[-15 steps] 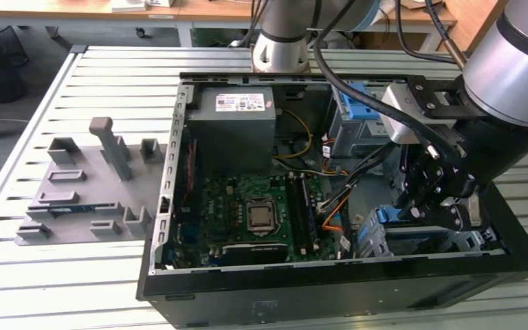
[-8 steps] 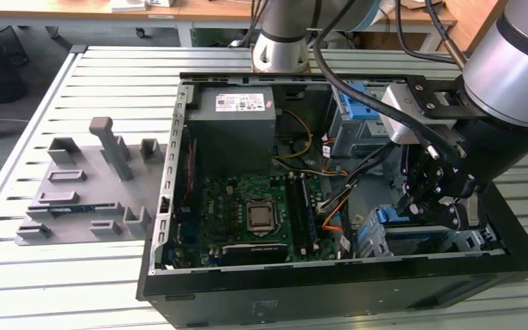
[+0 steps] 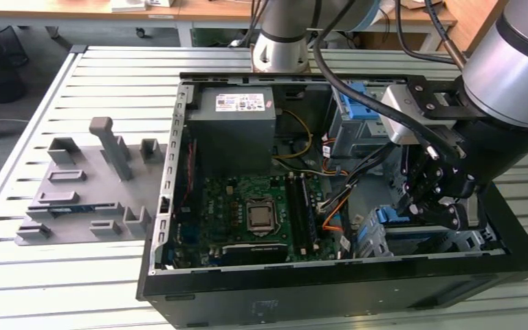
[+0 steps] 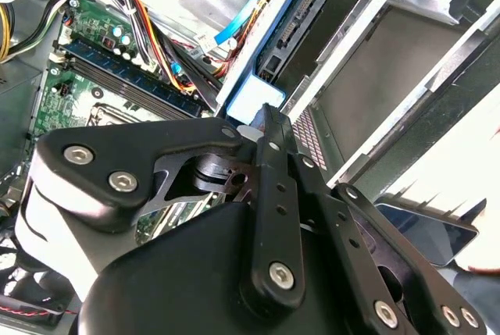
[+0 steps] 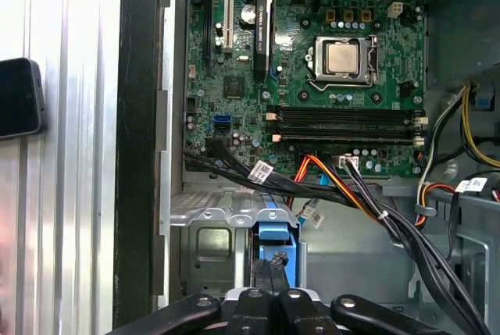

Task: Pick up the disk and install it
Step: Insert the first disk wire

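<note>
Blue bracket plastic marked the disk in the exterior view. It sat low in the drive cage, at the corner of the open computer case on the exterior view's right. The gripper was reaching down into that corner, directly over the disk.

Second wrist view: the disk stood on edge at the mouth of the cage, with its connector end toward the cables. The gripper was drawn narrow, its tips on the bracket end and shut on nothing.

First wrist view: the gripper was touching the disk, which lay between the cage walls below the motherboard.

Judgement: pickup done and the disk entered in its bay. Seating was unconfirmed, release was already done, and no cable could be seen attached.
</note>
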`<action>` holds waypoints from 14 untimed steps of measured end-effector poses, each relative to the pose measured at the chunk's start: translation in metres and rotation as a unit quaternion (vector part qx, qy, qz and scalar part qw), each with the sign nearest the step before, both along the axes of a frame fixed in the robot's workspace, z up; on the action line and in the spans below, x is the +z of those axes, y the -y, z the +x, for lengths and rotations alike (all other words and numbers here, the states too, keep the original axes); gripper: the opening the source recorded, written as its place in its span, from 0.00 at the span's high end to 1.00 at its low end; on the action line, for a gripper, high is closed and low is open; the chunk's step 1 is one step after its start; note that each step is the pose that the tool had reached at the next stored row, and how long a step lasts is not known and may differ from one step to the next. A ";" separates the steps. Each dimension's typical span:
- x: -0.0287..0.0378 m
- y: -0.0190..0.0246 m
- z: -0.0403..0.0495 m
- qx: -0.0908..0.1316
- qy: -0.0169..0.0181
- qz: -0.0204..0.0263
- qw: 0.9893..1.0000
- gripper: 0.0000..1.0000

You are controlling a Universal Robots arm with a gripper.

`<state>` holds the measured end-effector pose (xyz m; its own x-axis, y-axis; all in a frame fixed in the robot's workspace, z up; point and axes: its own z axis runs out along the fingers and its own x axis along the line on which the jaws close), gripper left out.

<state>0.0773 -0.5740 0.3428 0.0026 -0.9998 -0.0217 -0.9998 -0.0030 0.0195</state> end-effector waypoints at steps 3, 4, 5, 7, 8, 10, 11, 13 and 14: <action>0.0000 0.0000 0.0000 0.000 0.000 0.000 1.000 0.89; -0.0001 0.0000 0.0004 0.000 0.000 0.000 1.000 0.89; -0.0001 0.0000 0.0008 0.000 0.000 0.000 1.000 0.89; -0.0002 0.0001 0.0039 0.000 0.000 0.000 1.000 0.89; -0.0002 0.0000 0.0071 0.000 0.000 0.000 1.000 0.89; -0.0002 0.0000 0.0142 0.000 0.000 0.000 1.000 0.89; -0.0002 0.0000 0.0161 0.000 0.000 0.000 1.000 0.89; -0.0002 -0.0004 0.0172 0.000 0.000 0.000 1.000 0.89; 0.0005 -0.0007 0.0172 0.000 0.000 0.000 1.000 0.89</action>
